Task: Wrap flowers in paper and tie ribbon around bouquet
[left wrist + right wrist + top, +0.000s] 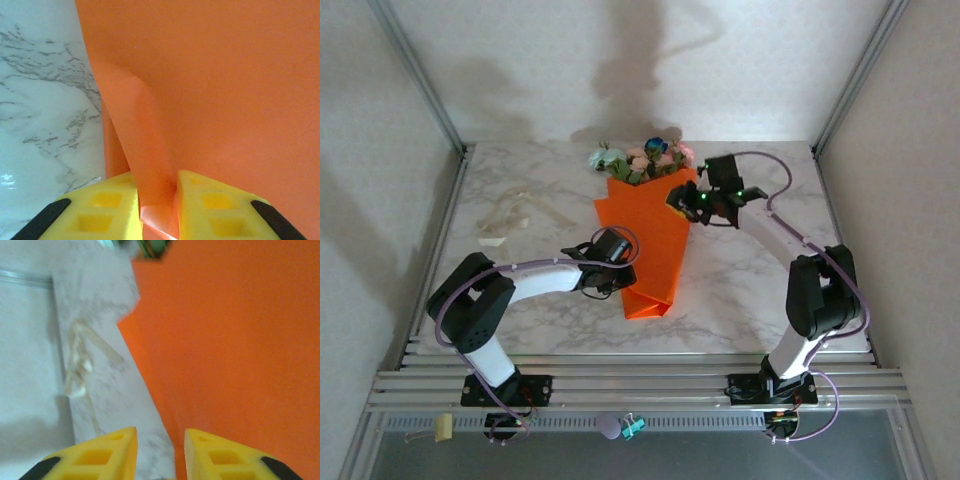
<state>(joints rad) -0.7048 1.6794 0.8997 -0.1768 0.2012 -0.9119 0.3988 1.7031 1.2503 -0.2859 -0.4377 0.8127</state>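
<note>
The orange paper [655,250] lies folded into a cone on the marble table, with the flowers [640,160] poking out of its far end. My left gripper [617,272] is at the cone's lower left edge. In the left wrist view it [157,200] is shut on a raised fold of the paper [210,90]. My right gripper [688,205] hovers at the cone's upper right edge. Its jaws [161,440] stand open over the paper's edge [230,340], with nothing between them. The cream ribbon [515,215] lies loose at the far left, apart from the paper, and the right wrist view also catches the ribbon [80,365].
The marble table [750,270] has bare room right of the cone. White walls and metal posts [420,75] close in the sides and back. Slotted rails [640,380] run along the near edge, with small clips [632,427] below them.
</note>
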